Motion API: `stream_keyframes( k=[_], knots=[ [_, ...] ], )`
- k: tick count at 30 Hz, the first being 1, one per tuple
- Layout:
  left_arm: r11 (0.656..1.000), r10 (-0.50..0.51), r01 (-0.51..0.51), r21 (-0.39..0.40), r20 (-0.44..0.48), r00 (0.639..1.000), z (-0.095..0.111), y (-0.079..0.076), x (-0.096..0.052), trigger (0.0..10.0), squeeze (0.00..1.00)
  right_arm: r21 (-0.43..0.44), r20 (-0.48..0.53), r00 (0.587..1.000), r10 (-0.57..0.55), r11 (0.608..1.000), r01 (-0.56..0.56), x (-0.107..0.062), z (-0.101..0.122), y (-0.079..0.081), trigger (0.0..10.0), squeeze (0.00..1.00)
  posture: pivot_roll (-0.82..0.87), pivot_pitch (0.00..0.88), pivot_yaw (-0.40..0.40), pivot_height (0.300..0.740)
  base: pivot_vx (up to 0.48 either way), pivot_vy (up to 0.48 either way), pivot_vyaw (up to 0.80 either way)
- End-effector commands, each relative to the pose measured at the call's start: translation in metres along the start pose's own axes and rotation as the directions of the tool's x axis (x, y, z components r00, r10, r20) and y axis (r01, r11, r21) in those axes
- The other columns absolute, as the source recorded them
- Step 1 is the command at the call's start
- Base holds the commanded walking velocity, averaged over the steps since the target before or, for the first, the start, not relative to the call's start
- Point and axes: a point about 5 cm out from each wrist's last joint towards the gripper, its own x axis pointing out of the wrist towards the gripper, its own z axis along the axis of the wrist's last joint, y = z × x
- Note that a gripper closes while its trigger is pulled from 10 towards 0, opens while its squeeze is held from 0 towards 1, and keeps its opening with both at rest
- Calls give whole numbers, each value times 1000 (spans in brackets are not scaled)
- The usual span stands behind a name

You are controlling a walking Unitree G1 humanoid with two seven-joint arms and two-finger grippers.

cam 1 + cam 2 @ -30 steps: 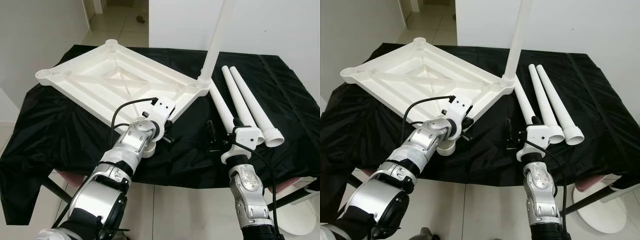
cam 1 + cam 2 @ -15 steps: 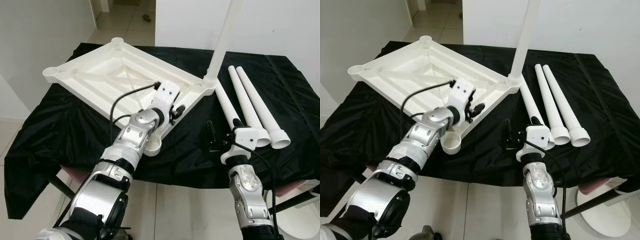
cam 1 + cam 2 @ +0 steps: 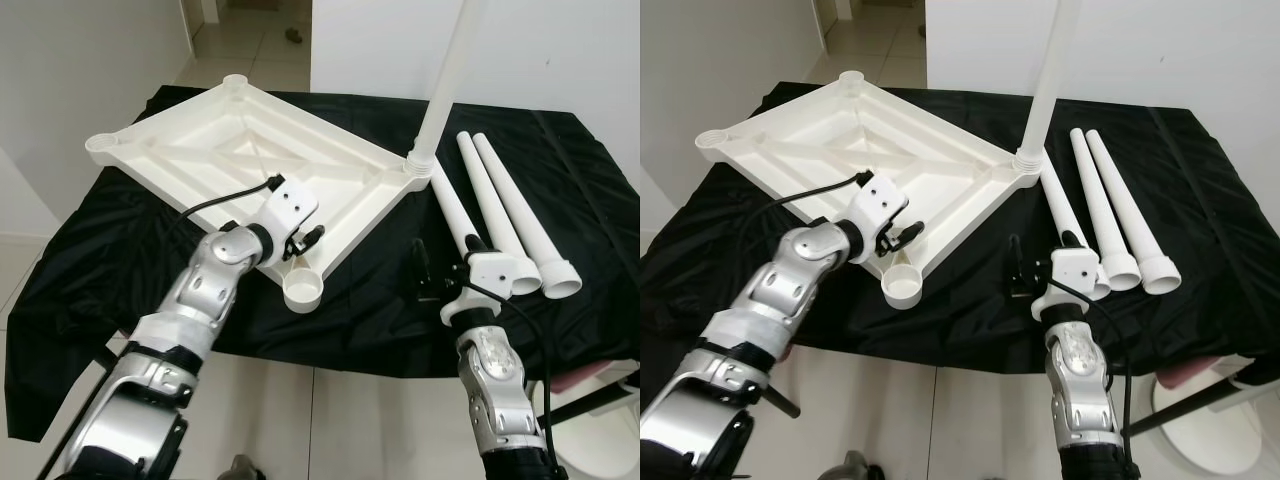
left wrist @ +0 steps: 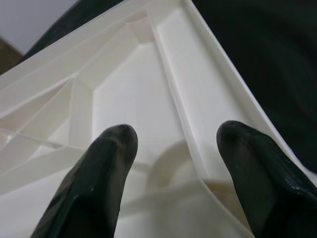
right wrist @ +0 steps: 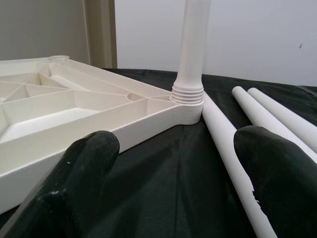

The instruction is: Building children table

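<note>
So the white ribbed plastic tabletop (image 3: 250,160) is lying upside down on the worktop with the black cloth over it (image 3: 120,250), and one long white plastic leg (image 3: 445,85) is already standing up in its far right corner socket. Three more white tube legs (image 3: 500,215) are lying side by side on the cloth just to the right of the tabletop. The left pincer (image 3: 305,240) is hovering over the near edge of the tabletop, right by the empty round corner socket (image 3: 304,290) that hangs out toward the robot, and its fingers are spread apart with nothing between them; the left wrist view looks at a slant across the ribs and the curve of that socket. The right pincer (image 3: 425,275) sits low over the cloth near the thick ends of the loose legs, fingers also wide apart and empty. My guess is the step in hand is steadying the tabletop while a leg gets fetched for that near socket. To do it well I'd have the left one pinch the rim beside the socket, not over the hole, so the opening is free. Then the right should grab the nearest leg a bit up from its end, tip it upright, line it up square with the socket and turn it in gently so it doesn't go in crooked.
</note>
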Motion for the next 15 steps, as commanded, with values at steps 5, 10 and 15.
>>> stream_keyframes(
  k=[5,10,15],
  knots=[
    [994,-78,82,73,-66,995,-16,-11,-12,10000,0,3,-14,1000,11,1000,-11,2,-3,0,10000,0,104,46,-4,740,0,0,0],
    [990,-90,100,95,-104,991,-23,-13,-16,10000,0,2,-12,1000,15,1000,-15,3,-2,0,10000,0,103,46,-9,740,0,0,0],
    [993,-66,78,93,-129,990,-28,-12,-19,10000,0,-2,-12,1000,17,1000,-17,3,-1,-1,10000,0,98,47,-10,740,0,0,0]
  ],
)
